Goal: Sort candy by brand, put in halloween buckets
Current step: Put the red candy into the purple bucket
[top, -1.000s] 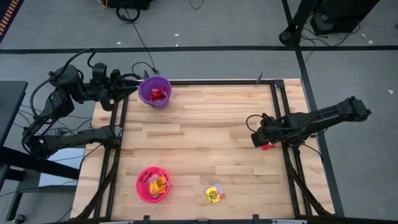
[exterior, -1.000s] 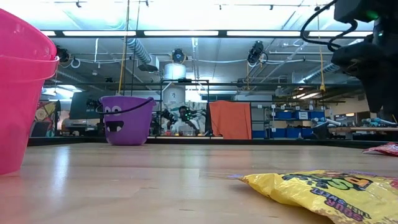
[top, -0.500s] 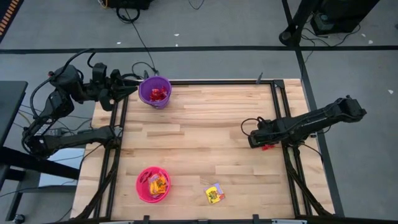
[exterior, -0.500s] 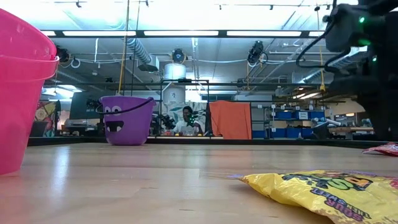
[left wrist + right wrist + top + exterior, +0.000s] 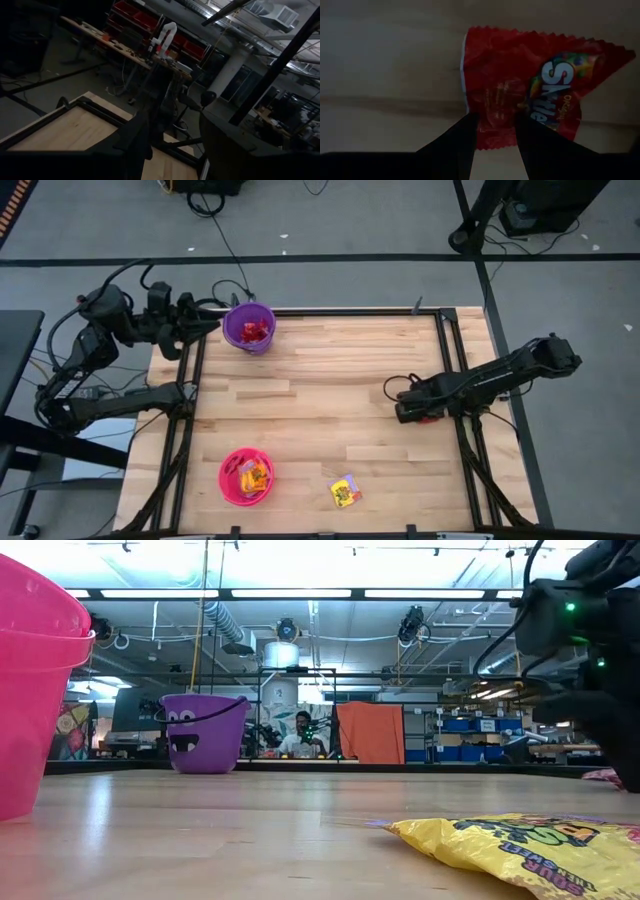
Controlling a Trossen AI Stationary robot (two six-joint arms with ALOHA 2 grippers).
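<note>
A red candy packet (image 5: 432, 418) lies flat near the table's right edge, under my right gripper (image 5: 405, 410). The right wrist view shows that gripper (image 5: 495, 117) open a narrow gap, its fingers over the packet's (image 5: 535, 85) plain end. A yellow packet (image 5: 346, 491) lies flat near the near edge. The pink bucket (image 5: 222, 476) stands near-left holding yellow packets. The purple bucket (image 5: 227, 328) stands at the far-left corner holding red ones. My left gripper (image 5: 207, 323) waits open just left of it. My right gripper comes at the red packet from above, pointing down, one finger (image 5: 465, 135) near the packet's side edge and the other (image 5: 530, 135) by the printed name. The strip (image 5: 497, 107) between them lies flat on the table. Whether the tips touch it, I cannot tell.
The table's black frame rails (image 5: 455, 370) run along its left and right sides, close to the red packet. Bare wood (image 5: 320, 390) fills the middle between the buckets and packets. In the low view a person (image 5: 300, 735) sits far beyond the far edge.
My right gripper has come down over the red packet, which has stayed where it lay.
</note>
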